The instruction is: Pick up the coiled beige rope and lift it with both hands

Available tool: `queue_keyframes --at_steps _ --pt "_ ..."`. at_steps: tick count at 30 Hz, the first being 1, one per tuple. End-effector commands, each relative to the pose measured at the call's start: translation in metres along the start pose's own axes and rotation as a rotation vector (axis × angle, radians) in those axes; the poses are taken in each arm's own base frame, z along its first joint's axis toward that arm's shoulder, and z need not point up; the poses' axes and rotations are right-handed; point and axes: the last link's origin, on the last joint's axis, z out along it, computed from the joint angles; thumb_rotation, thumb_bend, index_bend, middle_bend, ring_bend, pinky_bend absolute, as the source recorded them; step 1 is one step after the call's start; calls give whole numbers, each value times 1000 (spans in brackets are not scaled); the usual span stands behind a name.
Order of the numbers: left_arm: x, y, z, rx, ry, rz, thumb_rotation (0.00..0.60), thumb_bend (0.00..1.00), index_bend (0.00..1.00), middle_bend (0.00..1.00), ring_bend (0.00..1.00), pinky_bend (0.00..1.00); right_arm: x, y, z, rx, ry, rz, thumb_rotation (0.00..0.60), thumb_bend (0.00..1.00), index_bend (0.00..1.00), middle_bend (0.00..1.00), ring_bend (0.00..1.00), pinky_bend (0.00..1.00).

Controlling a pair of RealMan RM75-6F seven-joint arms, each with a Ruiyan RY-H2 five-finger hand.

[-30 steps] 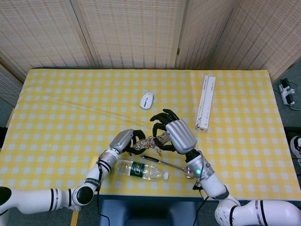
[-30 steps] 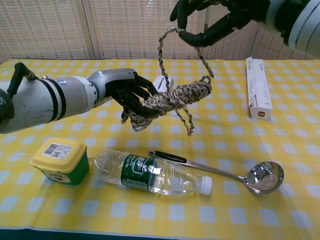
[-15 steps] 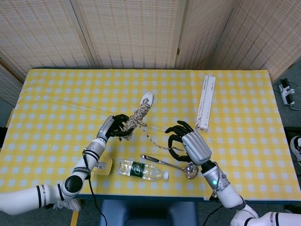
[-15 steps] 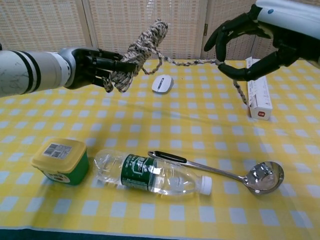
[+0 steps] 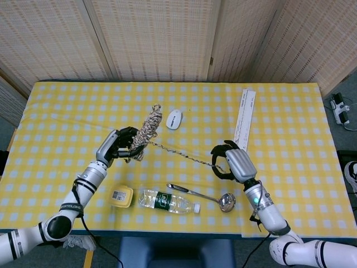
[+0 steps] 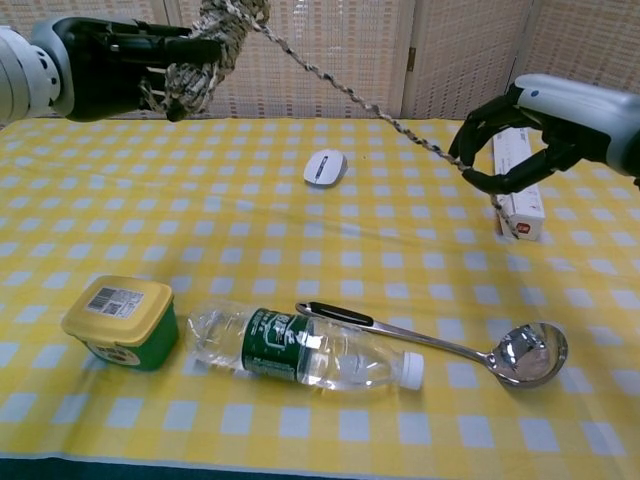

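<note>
The beige rope's coiled bundle (image 5: 146,126) (image 6: 205,45) is up in the air, gripped by my left hand (image 5: 118,144) (image 6: 130,62) at the left. From the bundle a single strand (image 5: 181,156) (image 6: 350,95) runs taut across to my right hand (image 5: 227,162) (image 6: 520,130), whose fingers pinch it short of its end. The right hand hangs lower than the left in the chest view, just in front of the long white box. Both hands are well above the yellow checked tablecloth (image 5: 67,111).
On the table lie a white mouse (image 5: 174,119) (image 6: 325,166), a long white box (image 5: 244,118) (image 6: 515,195), a clear water bottle (image 5: 167,201) (image 6: 300,350), a metal ladle (image 5: 209,196) (image 6: 470,350) and a green tub with yellow lid (image 5: 120,196) (image 6: 120,322).
My left hand has carried the coil further left and higher. My right hand has drawn away to the right and lower, pulling the strand out taut between them.
</note>
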Motion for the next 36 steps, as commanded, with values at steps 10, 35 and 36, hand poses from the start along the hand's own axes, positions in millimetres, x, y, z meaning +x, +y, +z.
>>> queue_keyframes --at_steps 10,35,36 --pt "-22 0 -23 -71 -203 206 600 552 669 680 647 738 6 4 39 -85 42 105 600 604 672 380 319 172" --pt "-94 -24 -9 -102 -339 758 600 552 671 683 648 730 9 -108 41 154 44 186 600 620 672 441 387 265" --pt "-96 -25 -7 -93 -333 764 600 552 671 683 648 730 9 -110 39 161 44 184 600 620 672 443 389 270"
